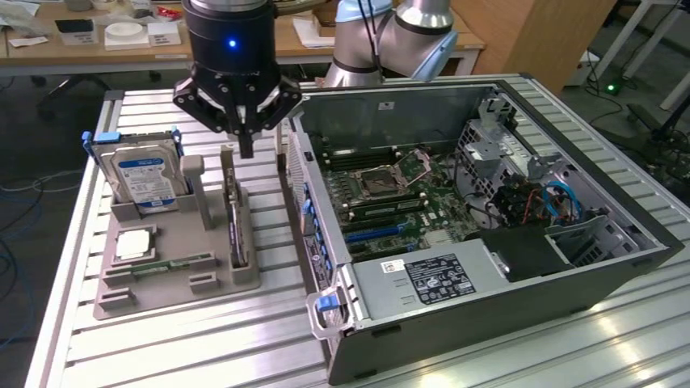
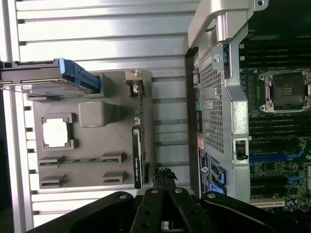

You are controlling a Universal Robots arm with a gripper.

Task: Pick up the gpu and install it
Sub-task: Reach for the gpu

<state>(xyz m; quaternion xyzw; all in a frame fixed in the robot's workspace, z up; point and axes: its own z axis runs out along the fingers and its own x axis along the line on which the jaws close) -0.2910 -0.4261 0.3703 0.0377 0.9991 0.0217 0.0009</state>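
The gpu [image 1: 233, 212] stands on its long edge in a slot of the grey holder [image 1: 161, 279], on the side nearest the computer case. It is a thin dark card with a metal end. In the wrist view the gpu [image 2: 137, 145] appears edge-on as a narrow dark strip. My gripper [image 1: 247, 148] hangs above the card's far end, slightly toward the case, apart from it. Its fingers are shut together with nothing between them. The wrist view has the gripper [image 2: 164, 174] beside the card's end, over the strip of table between holder and case.
An open computer case [image 1: 603, 218] lies at the exterior view's right, its motherboard [image 1: 399, 202] exposed. The holder also carries a hard drive [image 1: 140, 174] upright, a processor [image 1: 135, 242] and a memory stick [image 1: 173, 264]. All rest on a slatted metal table [image 1: 216, 347].
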